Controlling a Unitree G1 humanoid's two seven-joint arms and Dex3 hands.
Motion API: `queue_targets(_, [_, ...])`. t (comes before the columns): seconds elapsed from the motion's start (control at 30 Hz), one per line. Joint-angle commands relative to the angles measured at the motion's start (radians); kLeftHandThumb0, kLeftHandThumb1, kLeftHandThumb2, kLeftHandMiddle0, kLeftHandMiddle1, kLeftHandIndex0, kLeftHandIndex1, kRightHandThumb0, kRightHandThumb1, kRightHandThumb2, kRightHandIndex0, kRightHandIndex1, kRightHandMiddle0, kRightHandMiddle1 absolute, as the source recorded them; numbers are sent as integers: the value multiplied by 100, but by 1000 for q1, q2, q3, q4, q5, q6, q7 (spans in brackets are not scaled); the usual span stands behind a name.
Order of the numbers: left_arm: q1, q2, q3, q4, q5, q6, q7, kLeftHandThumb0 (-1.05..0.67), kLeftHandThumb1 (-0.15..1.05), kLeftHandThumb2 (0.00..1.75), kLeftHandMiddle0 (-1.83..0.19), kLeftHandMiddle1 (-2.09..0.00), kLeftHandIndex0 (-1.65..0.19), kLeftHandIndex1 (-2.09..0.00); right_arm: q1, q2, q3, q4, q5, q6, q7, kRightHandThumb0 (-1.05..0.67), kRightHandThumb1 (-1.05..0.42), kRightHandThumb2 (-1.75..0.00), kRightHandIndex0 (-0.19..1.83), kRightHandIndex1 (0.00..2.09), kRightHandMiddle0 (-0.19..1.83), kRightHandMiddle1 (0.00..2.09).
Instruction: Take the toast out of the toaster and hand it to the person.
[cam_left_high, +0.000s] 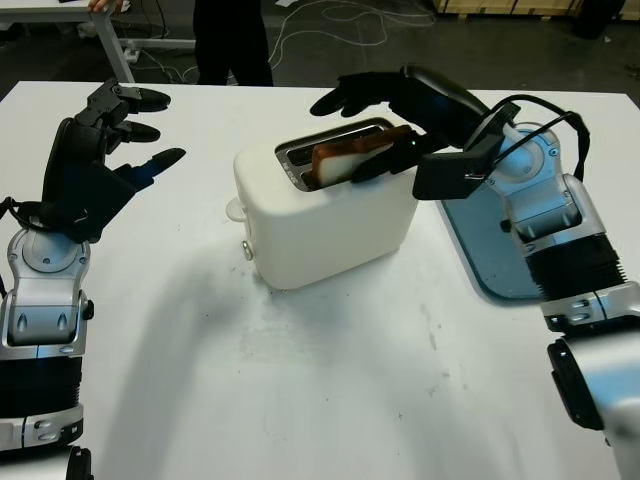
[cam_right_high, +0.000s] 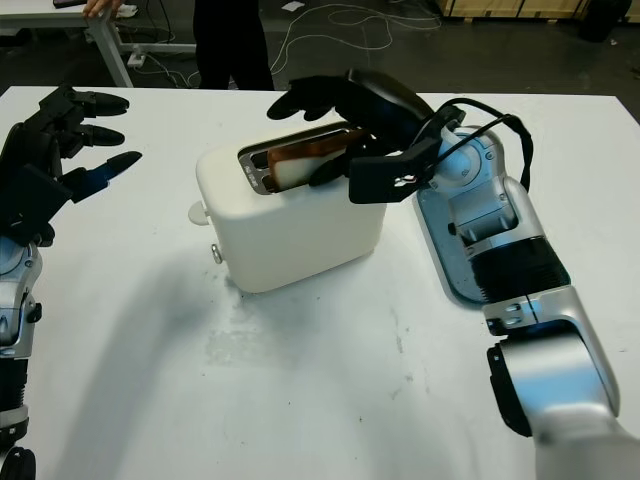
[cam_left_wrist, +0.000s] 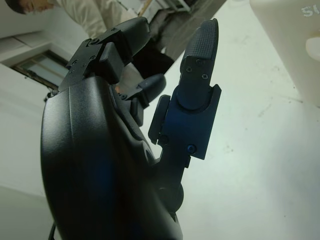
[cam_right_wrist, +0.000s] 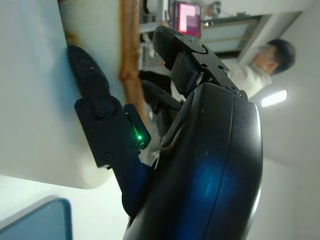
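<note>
The right hand (cam_left_high: 385, 125), not yet closed around the toast (cam_left_high: 345, 158) poking from the toaster (cam_left_high: 325, 205) at counter (cam_left_high: 330, 380) twelve o'clock, could crush or drop it if it pinches unevenly.

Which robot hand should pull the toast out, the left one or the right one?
The right hand, probably. It is already at the toaster, with one finger under the toast sticking out of the slot and others above it. The left hand is open, off to the side above the table.
</note>
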Motion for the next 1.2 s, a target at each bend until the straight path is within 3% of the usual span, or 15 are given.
queue_targets(0.0, [12, -2, -2, -5, 4, -7, 6, -55, 92, 3, -23, -109, -26, -87, 17, 5, 11, 27, -14, -24, -17, -28, -68, -1, 46, 73, 58, 34])
queue_targets(0.33, [12, 2, -7, -7, 13, -3, 5, -55, 92, 4, -24, -108, -27, -87, 27, -5, 22, 21, -34, -14, -23, -26, -72, 0, 61, 63, 73, 23])
queue_targets(0.47, [12, 2, -4, -9, 8, 3, 2, -55, 92, 4, -24, -107, -26, -86, 18, -12, 24, 32, -27, -29, -8, -30, -73, 0, 72, 61, 84, 23])
queue_targets(0.57, [11, -1, 0, -5, 4, -1, 5, -56, 91, 4, -23, -107, -26, -86, 9, -13, 18, 38, -1, -15, 28, -32, -77, -2, 92, 71, 99, 29])
queue_targets(0.6, [11, 2, -1, 0, 5, -9, 3, -56, 92, 4, -24, -107, -26, -86, 7, -15, 18, 42, -2, -24, 25, -34, -79, -1, 96, 96, 107, 41])
queue_targets(0.63, [11, 5, -1, 4, 5, -14, 1, -56, 92, 4, -24, -107, -26, -86, 5, -18, 20, 44, -13, -28, 15, -35, -79, -1, 93, 119, 101, 68])
queue_targets(0.7, [10, 1, 2, 5, -1, -9, 2, -55, 91, 4, -23, -107, -26, -86, 1, -27, 27, 60, -47, -71, -33, -44, -82, -1, 95, 162, 82, 146])
queue_targets(0.77, [9, -4, 3, 2, -4, 1, 6, -54, 91, 3, -23, -107, -26, -86, -6, -35, 34, 71, -80, -99, -71, -50, -87, -3, 100, 172, 79, 168])
queue_targets(0.8, [9, -4, 2, -3, -4, 7, 6, -54, 91, 3, -23, -107, -26, -86, -10, -39, 35, 72, -94, -109, -86, -51, -90, -7, 100, 173, 77, 168])
queue_targets(0.87, [10, -4, 1, -2, -2, 1, 8, -53, 91, 3, -23, -107, -26, -86, -17, -41, 29, 78, -105, -124, -110, -50, -91, -22, 98, 174, 81, 142])
queue_targets(0.97, [11, -4, 3, 5, -6, -6, 7, -53, 91, 3, -23, -107, -26, -85, -39, -41, 12, 114, -104, -156, -151, -48, -92, -38, 100, 174, 74, 169])
queue_targets(1.17, [12, -3, 1, -8, -2, 13, 8, -54, 92, 3, -23, -107, -26, -86, -164, -21, -80, 271, 26, -116, -130, -46, -92, -42, 92, 175, 65, 174])
